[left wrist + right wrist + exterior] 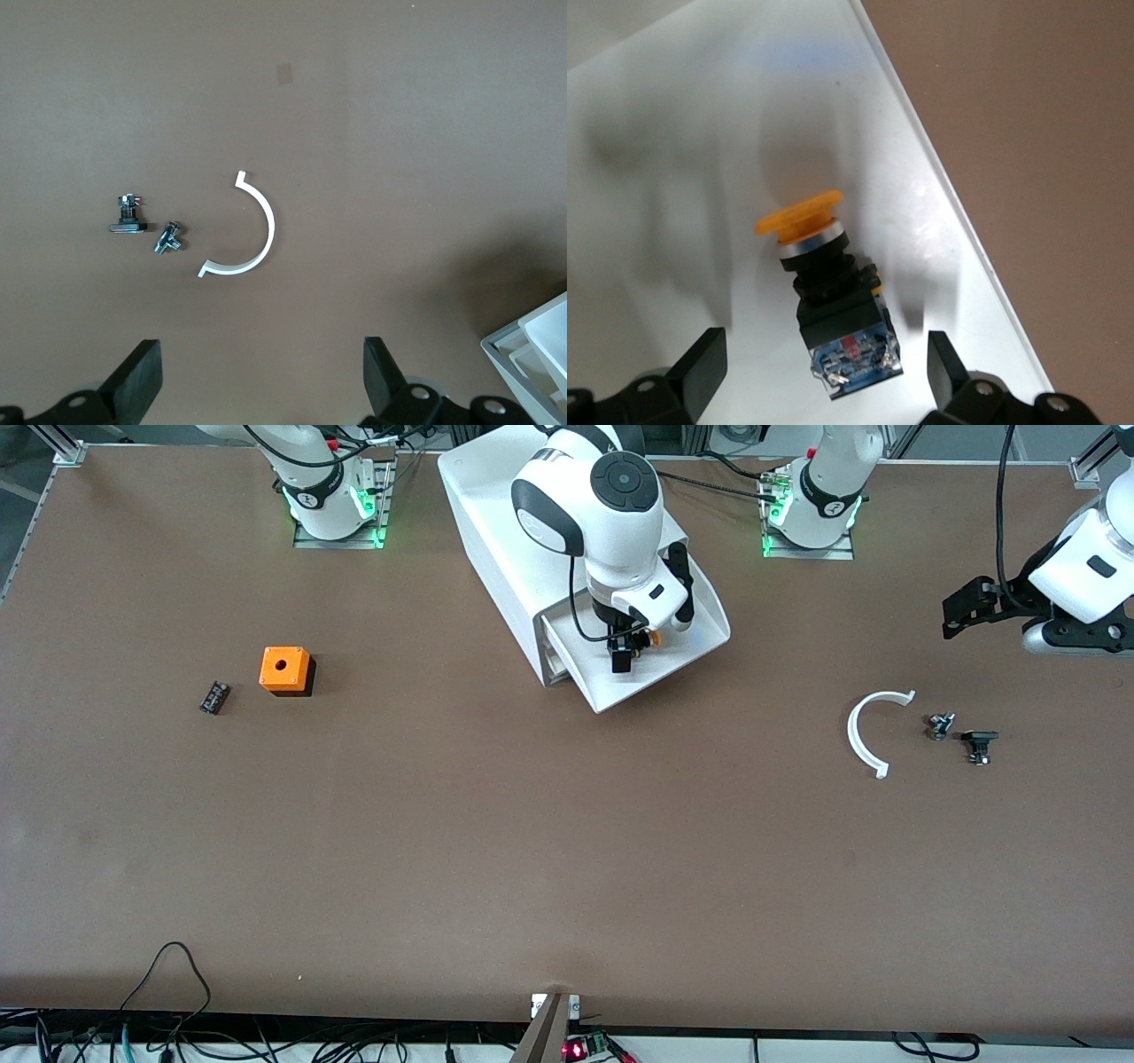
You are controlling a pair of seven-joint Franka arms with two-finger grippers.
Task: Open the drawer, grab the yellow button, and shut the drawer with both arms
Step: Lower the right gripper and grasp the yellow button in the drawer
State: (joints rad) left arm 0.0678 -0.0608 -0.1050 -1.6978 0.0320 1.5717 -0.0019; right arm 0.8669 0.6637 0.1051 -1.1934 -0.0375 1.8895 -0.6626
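The drawer [660, 669] stands pulled out so the right gripper [824, 372], jaws spread, can straddle the button [828, 297]; the left gripper [261, 390] waits wide open over the desk [532, 850]

table [532, 868]: brown, matte | cables [168, 1036]: along its camera-side edge; light: even

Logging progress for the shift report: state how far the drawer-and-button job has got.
Done: the drawer stands pulled out of the cabinet. In hand: the right gripper is over the drawer, open, straddling the button, which lies on the tray floor ungripped. Left: grasp, lift out, close the drawer. The left gripper waits, open, over the table.
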